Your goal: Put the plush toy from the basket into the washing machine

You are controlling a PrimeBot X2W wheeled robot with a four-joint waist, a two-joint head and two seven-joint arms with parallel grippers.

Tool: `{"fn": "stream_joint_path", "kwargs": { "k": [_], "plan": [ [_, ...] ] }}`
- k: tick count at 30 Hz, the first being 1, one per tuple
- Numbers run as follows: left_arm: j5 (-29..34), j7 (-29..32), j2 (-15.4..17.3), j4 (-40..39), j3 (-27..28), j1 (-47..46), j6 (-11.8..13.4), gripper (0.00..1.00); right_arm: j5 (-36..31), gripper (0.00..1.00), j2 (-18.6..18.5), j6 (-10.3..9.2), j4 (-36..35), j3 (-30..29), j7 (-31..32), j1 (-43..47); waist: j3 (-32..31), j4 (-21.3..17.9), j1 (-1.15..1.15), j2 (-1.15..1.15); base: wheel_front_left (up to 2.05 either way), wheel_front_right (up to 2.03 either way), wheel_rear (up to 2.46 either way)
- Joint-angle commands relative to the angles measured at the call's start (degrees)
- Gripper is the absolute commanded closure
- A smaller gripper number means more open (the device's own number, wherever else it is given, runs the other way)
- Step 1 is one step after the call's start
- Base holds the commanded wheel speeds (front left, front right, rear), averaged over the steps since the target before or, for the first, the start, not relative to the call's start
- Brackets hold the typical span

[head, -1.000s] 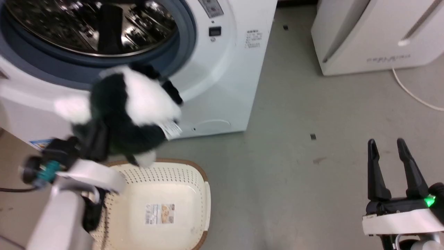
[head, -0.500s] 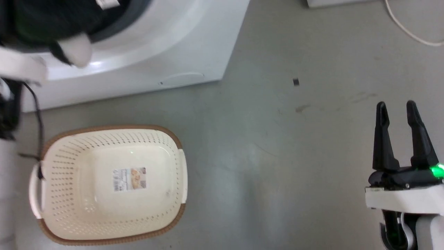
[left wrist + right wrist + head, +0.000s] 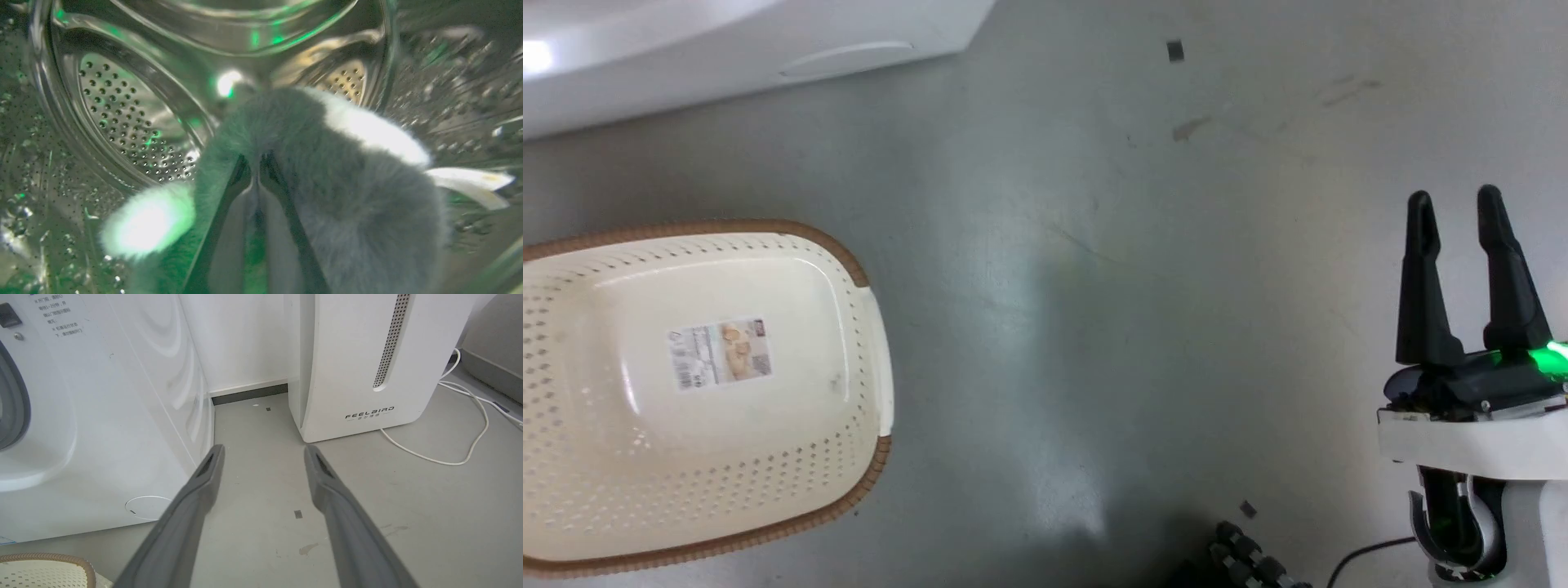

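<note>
The left gripper (image 3: 256, 163) is squeezing almost shut on the plush toy (image 3: 351, 212), fur bulging around its tips, inside the washing machine (image 3: 122, 118).

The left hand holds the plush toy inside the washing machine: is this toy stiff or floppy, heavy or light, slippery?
Probably floppy: the plush toy bulges and sags around the left hand, which is pinched almost shut in its fur. Likely light, since that narrow pinch carries it inside the washing machine. The fluffy fur should resist slipping.
</note>
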Motion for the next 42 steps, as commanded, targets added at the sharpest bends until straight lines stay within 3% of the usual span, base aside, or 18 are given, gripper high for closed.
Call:
{"fn": "stream_joint_path", "kwargs": {
  "k": [1,7,15,21,22,23,24,37,39,42],
  "plan": [
    [2.58,-0.39,1.54,1.79,-1.80,-3.72,-0.19,1.00,0.87,0.00,-0.03,-0.04,-0.48,0.60,-0.26,-1.32,3.47,-2.03,-0.01,0.00,0.00,0.00,0.00],
    [6.05,3.11,3.18,10.77,-7.82,-8.85,-1.22,1.00,1.44,0.00,-0.03,-0.04,-1.39,1.94,-0.26,-1.69,5.92,-2.88,-0.01,0.00,0.00,0.00,0.00],
    [4.13,7.10,3.51,18.67,-11.04,-10.19,-1.68,1.00,-0.40,0.00,-0.03,-0.04,-1.78,2.33,-0.26,-1.71,6.62,-2.79,-0.01,0.00,0.00,0.00,0.00],
    [1.57,4.33,3.14,20.75,-14.19,-9.60,-1.76,1.00,-0.83,0.00,-0.03,-0.04,-1.67,0.27,-0.26,-1.96,5.10,-1.69,-0.01,0.00,0.00,0.00,0.00],
    [1.13,3.42,2.93,21.06,-14.72,-9.21,-1.76,0.84,-1.01,0.00,-0.03,-0.04,-1.56,-0.01,-0.26,-2.11,4.49,-1.40,-0.01,0.00,0.00,0.00,0.00],
    [0.80,2.48,2.73,21.43,-15.19,-8.78,-1.76,0.18,-1.20,0.00,-0.03,-0.04,-1.44,-0.28,-0.26,-2.21,3.77,-1.03,-0.01,0.00,0.00,0.00,0.00],
    [0.42,1.50,2.47,21.90,-15.44,-8.33,-1.76,0.00,-1.42,0.00,-0.03,-0.04,-1.30,-0.54,-0.26,-2.26,2.96,-0.66,-0.01,0.00,0.00,0.00,0.00],
    [-6.06,-11.12,-5.51,27.36,-17.97,6.01,-1.77,0.00,-7.54,0.00,-0.03,-0.04,3.05,-2.84,-0.26,0.22,-15.06,6.89,-0.01,0.00,0.00,0.00,0.00],
    [-8.21,-12.33,-8.82,24.44,-16.30,13.12,-0.92,0.00,-9.23,0.00,-0.03,-0.04,3.97,-3.85,-0.26,2.23,-21.23,9.62,-0.01,0.00,0.00,0.00,0.00],
    [-9.04,-12.40,-10.71,16.82,-13.52,20.30,0.80,0.00,-10.30,0.00,-0.03,-0.04,4.52,-4.45,-0.26,3.95,-25.10,11.36,-0.01,0.00,0.00,0.00,0.00]
  ]
}}
